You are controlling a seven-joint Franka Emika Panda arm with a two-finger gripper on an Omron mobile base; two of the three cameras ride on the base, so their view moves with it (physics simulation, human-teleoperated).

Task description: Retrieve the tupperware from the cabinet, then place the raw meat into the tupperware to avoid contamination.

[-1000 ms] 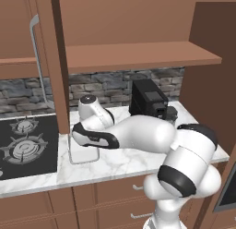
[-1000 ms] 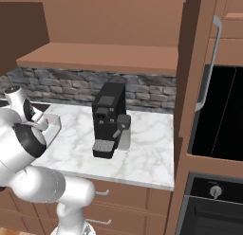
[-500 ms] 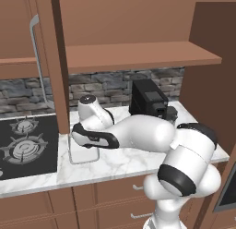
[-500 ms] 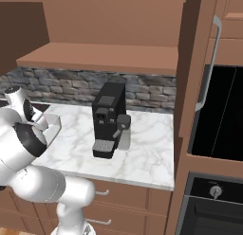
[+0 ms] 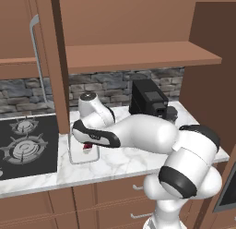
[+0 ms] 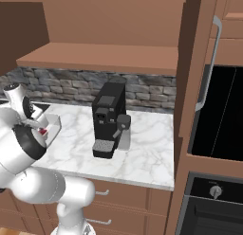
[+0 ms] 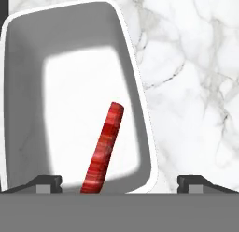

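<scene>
The raw meat (image 7: 103, 149) lay inside the tupperware (image 7: 28, 105), a dark-red strip leaning on the tub's white floor, directly below the gripper (image 7: 119, 182). The gripper's two dark fingertips (image 7: 44, 181) stood wide apart with nothing between them, one over the tub's near edge and the other over bare marble just beside it. In the left base view the tupperware (image 5: 76, 154) sat on the marble counter (image 5: 124, 161), close to the black hob (image 5: 27, 147), with the meat (image 5: 86, 147) showing red under the bent white arm. Farther along the counter stood the black coffee machine (image 6: 110, 118), well apart from the tub. Above, the cabinet (image 5: 138, 57) stood open, its wooden shelf over the counter.
</scene>
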